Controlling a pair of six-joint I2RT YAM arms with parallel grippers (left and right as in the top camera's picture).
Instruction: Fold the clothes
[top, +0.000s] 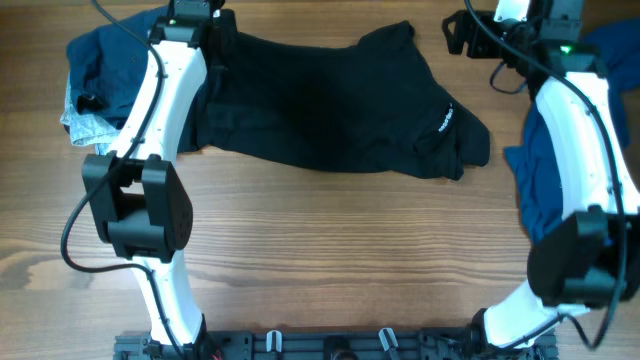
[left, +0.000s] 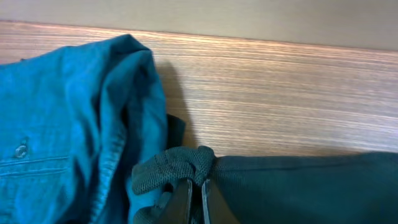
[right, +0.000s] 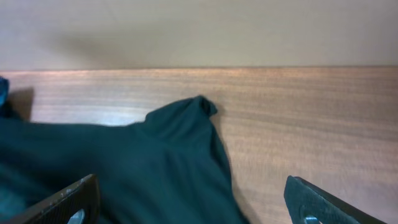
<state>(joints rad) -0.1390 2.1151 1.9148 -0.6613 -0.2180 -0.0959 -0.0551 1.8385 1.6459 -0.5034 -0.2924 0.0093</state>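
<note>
A black garment (top: 320, 100) lies spread across the far middle of the wooden table. My left gripper (top: 196, 14) is at its far left corner and is shut on a bunched fold of the black fabric (left: 180, 165), with its fingers (left: 196, 199) pinching it. My right gripper (top: 470, 35) is open and hangs above the garment's far right corner (right: 180, 118); its fingers (right: 193, 199) are wide apart with nothing between them.
A blue denim garment (top: 110, 70) is piled at the far left, and in the left wrist view (left: 62, 124) it lies right beside the held corner. More blue clothing (top: 545, 190) lies at the right edge under my right arm. A rail (top: 330, 345) runs along the near edge.
</note>
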